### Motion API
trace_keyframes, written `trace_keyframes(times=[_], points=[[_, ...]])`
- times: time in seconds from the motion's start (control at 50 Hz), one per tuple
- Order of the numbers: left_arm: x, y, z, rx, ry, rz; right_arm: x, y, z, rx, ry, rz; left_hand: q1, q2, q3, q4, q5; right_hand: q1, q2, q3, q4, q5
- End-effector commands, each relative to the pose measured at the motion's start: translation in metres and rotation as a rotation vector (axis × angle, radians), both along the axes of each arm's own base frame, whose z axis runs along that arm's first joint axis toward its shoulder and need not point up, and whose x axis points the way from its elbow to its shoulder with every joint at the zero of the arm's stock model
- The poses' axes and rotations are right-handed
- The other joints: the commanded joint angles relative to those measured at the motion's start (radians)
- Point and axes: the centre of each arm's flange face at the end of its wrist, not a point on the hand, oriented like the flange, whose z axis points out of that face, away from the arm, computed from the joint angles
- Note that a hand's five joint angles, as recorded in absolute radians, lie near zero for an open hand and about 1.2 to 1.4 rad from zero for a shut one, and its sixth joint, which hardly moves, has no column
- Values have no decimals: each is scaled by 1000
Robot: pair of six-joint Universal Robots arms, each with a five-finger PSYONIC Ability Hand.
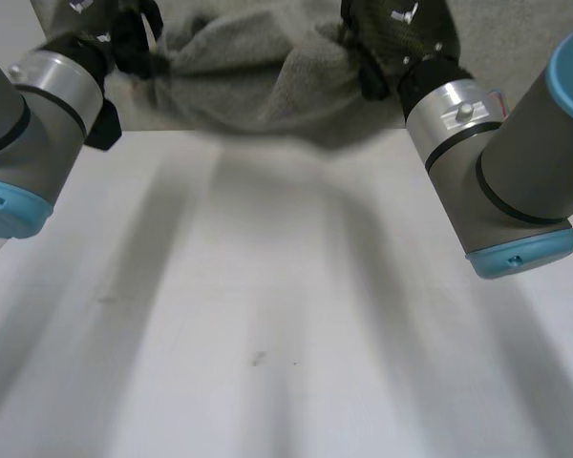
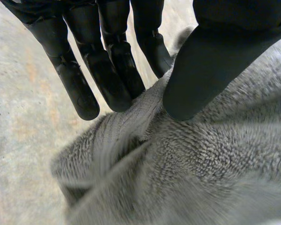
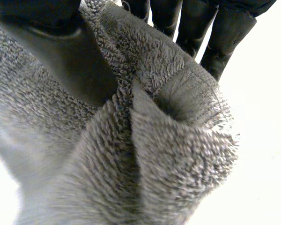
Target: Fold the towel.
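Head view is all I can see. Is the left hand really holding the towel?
Observer: Yes. Its wrist view shows the left hand pinching a towel edge between its thumb and straight fingers.
Operator: And the right one?
Observer: The right hand pinches a bunched fold the same way, with the thumb on one side and the fingers on the other.

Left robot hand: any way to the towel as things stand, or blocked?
Likely yes: the left robot hand has a fold of the towel pinched between its thumb and fingers, and nothing lies between them.
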Motion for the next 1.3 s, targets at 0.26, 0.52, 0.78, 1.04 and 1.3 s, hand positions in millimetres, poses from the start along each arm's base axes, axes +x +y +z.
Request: trace_keyframes(times=[0.26,0.52,0.78,1.04,1.3], points=[[-6,65,-182,517,-219,-77,-20,11,-147,503,357,49,220,180,180,180,209,97,123,95,63,114],[-1,94,-204,607,-271,-101,-56,29,-185,667,426,30,220,180,180,180,209,97,123,95,63,114],[16,84,-156,487,-194,-45,-100,23,-180,648,363,-78,220,180,180,180,209,97,123,95,63,114],[45,77,-83,290,-72,44,-140,3,-151,502,244,-156,220,180,180,180,209,97,123,95,63,114],[49,61,-134,454,-80,75,-137,3,-163,540,240,-136,220,180,180,180,209,-195,-169,-198,-229,-178]])
